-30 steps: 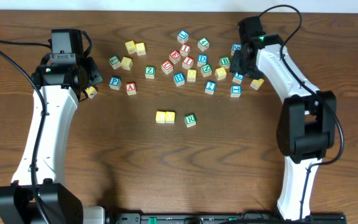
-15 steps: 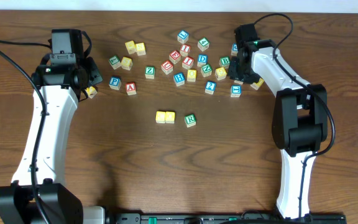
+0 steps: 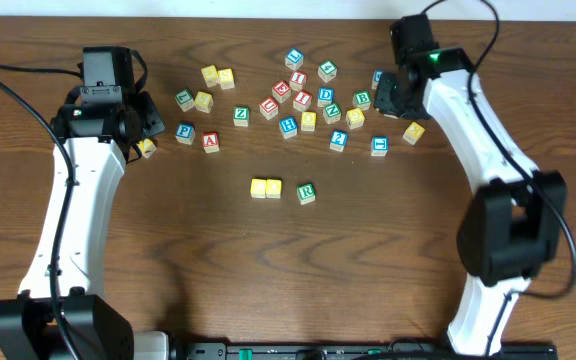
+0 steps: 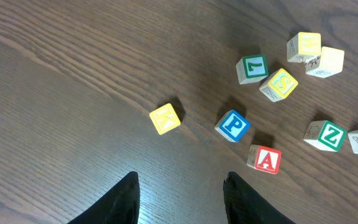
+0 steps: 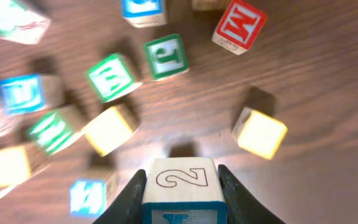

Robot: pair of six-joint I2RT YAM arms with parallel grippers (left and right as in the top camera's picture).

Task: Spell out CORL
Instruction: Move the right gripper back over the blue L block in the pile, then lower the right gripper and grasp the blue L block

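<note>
By my reading, three of the four letters are in place. Two yellow cubes [image 3: 259, 187] [image 3: 274, 187] touch each other just left of the R cube [image 3: 307, 193], with a small gap before it, all in one row on the worktop [image 3: 268, 280]. Their top faces are plain yellow, so I cannot tell from above whether they read C and O.

The L is left to do. The right hand [image 5: 182, 193] is closed on a cube held off the worktop, well apart from the R cube, beyond it and to its right, at the edge of the loose cubes [image 3: 308, 100]. The held cube's upper face shows a 2. The blue-framed face below is cut off by the frame, so calling it the L cube [image 5: 180, 177] is a judgement. It has yet to go down just right of the R cube.

The left hand [image 4: 180, 199] hangs half-open and empty, far left of the R cube, near a K cube [image 4: 165, 118].
</note>
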